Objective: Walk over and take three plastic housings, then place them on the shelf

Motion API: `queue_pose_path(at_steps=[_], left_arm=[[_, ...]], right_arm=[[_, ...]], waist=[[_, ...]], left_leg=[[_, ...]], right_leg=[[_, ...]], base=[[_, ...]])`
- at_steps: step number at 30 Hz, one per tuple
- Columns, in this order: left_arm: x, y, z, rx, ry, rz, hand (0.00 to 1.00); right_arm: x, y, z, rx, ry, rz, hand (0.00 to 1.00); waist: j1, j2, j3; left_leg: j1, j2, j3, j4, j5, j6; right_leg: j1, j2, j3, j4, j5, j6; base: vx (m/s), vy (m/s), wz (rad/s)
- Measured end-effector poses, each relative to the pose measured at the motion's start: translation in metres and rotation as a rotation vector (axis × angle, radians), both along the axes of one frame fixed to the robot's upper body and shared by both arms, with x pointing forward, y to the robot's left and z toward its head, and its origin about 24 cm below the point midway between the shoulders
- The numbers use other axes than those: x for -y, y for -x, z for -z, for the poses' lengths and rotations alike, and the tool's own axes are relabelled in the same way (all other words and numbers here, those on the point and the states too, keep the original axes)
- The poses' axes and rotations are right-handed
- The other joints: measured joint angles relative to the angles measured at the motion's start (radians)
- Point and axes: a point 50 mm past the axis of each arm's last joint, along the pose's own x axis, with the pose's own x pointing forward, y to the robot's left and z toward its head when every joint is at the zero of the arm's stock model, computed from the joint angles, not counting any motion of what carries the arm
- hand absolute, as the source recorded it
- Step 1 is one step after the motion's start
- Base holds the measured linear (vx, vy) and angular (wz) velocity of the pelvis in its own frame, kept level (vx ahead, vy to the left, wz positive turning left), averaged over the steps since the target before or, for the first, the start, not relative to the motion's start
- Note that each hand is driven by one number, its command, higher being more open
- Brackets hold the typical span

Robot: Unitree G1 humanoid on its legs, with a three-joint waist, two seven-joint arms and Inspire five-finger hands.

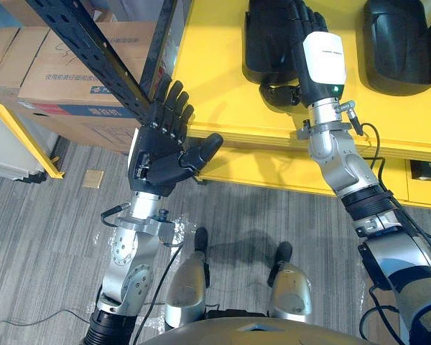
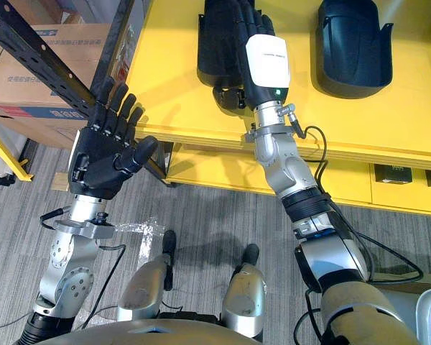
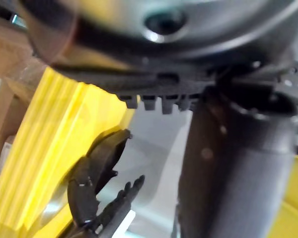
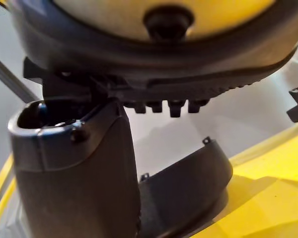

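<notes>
A rack beam [image 1: 93, 50] and boxes [image 1: 50, 72] are standing just beyond the left hand's [image 1: 158, 154] released fingers [image 1: 174, 108]. The right hand's [image 1: 323, 57] fingers [image 1: 302, 18] are lying straight, released, on a glossy black housing [image 1: 262, 43] on the yellow surface [image 1: 223, 86]; a second housing [image 1: 402, 43] is sitting right of them.

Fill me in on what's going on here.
Two black plastic housings lie on a yellow table. The right robot hand is stretched over the left housing, which sits on the table. The right housing is untouched. The left robot hand is raised, open and empty, by a black rack beam.
</notes>
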Motion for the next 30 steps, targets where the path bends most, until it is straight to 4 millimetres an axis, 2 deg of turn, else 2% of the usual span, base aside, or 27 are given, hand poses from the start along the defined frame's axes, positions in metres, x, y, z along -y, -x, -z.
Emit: queue_pose_path(at_steps=[6,10,12,15,16,18,22,24,25,27,29,30], left_arm=[[0.003,0.001,0.0,0.013,-0.013,0.033,1.0],[0.004,0.002,0.0,0.035,-0.035,0.062,1.0],[0.002,0.003,-0.001,0.044,-0.049,0.069,1.0],[-0.009,0.008,-0.002,0.061,-0.059,0.055,1.0],[-0.013,0.01,-0.002,0.068,-0.064,0.048,1.0],[-0.024,0.019,-0.007,0.111,-0.081,0.016,1.0],[-0.041,0.032,-0.014,0.188,-0.079,-0.03,1.0],[-0.049,0.041,-0.015,0.22,-0.065,-0.05,1.0],[-0.057,0.051,-0.016,0.26,-0.053,-0.063,1.0],[-0.062,0.058,-0.016,0.28,-0.06,-0.07,1.0],[-0.074,0.074,-0.015,0.311,-0.094,-0.059,1.0],[-0.076,0.077,-0.014,0.315,-0.104,-0.061,1.0]], right_arm=[[0.005,0.001,0.007,-0.009,-0.039,0.015,1.0],[0.022,0.019,0.021,0.022,-0.233,0.026,1.0],[0.027,0.036,0.029,0.066,-0.325,0.021,1.0],[0.033,0.066,0.026,0.176,-0.436,-0.057,1.0],[0.034,0.073,0.024,0.204,-0.457,-0.082,1.0],[0.042,0.1,0.013,0.319,-0.501,-0.153,1.0],[0.064,0.132,0.016,0.41,-0.659,-0.18,1.0],[0.076,0.141,0.029,0.39,-0.747,-0.134,1.0],[0.089,0.15,0.046,0.356,-0.842,-0.06,1.0],[0.096,0.157,0.059,0.334,-0.898,-0.001,1.0],[0.112,0.17,0.087,0.269,-0.983,0.139,1.0],[0.116,0.174,0.094,0.255,-1.009,0.175,1.0]], waist=[[0.003,0.002,-0.003],[0.018,0.005,-0.037],[0.017,0.0,-0.087],[0.01,-0.009,-0.145],[0.007,-0.012,-0.156],[0.001,-0.024,-0.179],[-0.005,-0.046,-0.219],[-0.008,-0.048,-0.236],[-0.009,-0.048,-0.249],[-0.014,-0.046,-0.254],[-0.022,-0.039,-0.261],[-0.023,-0.037,-0.263]], left_leg=[[0.055,0.001,0.017,-0.067,0.022,0.001],[0.088,-0.002,0.033,-0.098,0.025,0.005],[0.093,-0.004,0.041,-0.102,0.03,0.006],[0.159,0.002,0.063,-0.138,0.026,0.001],[0.165,0.005,0.064,-0.14,0.024,-0.001],[0.19,0.015,0.081,-0.141,0.01,-0.009],[0.206,0.019,0.101,-0.142,0.001,-0.01],[0.209,0.019,0.112,-0.145,-0.009,-0.008],[0.208,0.018,0.118,-0.147,-0.019,-0.012],[0.207,0.018,0.123,-0.147,-0.022,-0.009],[0.206,0.019,0.131,-0.147,-0.021,-0.009],[0.206,0.019,0.134,-0.147,-0.019,-0.01]], right_leg=[[0.037,0.002,-0.005,-0.026,0.005,0.006],[0.075,0.004,-0.012,-0.074,0.017,0.019],[0.096,0.004,-0.02,-0.104,0.023,0.024],[0.164,0.017,-0.025,-0.151,0.025,0.026],[0.169,0.02,-0.024,-0.154,0.025,0.026],[0.188,0.031,-0.009,-0.162,0.025,0.026],[0.2,0.038,0.005,-0.182,0.025,0.026],[0.201,0.038,0.015,-0.185,0.025,0.027],[0.201,0.039,0.02,-0.196,0.024,0.027],[0.201,0.041,0.025,-0.205,0.024,0.028],[0.201,0.044,0.03,-0.218,0.024,0.028],[0.2,0.045,0.034,-0.219,0.027,0.025]], base=[[0.0,0.0,0.0],[0.07,0.001,0.0],[0.12,-0.012,0.04],[0.13,-0.034,-0.07],[0.09,-0.04,-0.08],[0.06,-0.03,-0.18],[-0.01,-0.019,-0.16],[-0.07,0.01,-0.14],[-0.07,0.012,-0.09],[-0.05,0.005,-0.06],[-0.03,-0.002,-0.08],[-0.01,0.002,-0.09]])
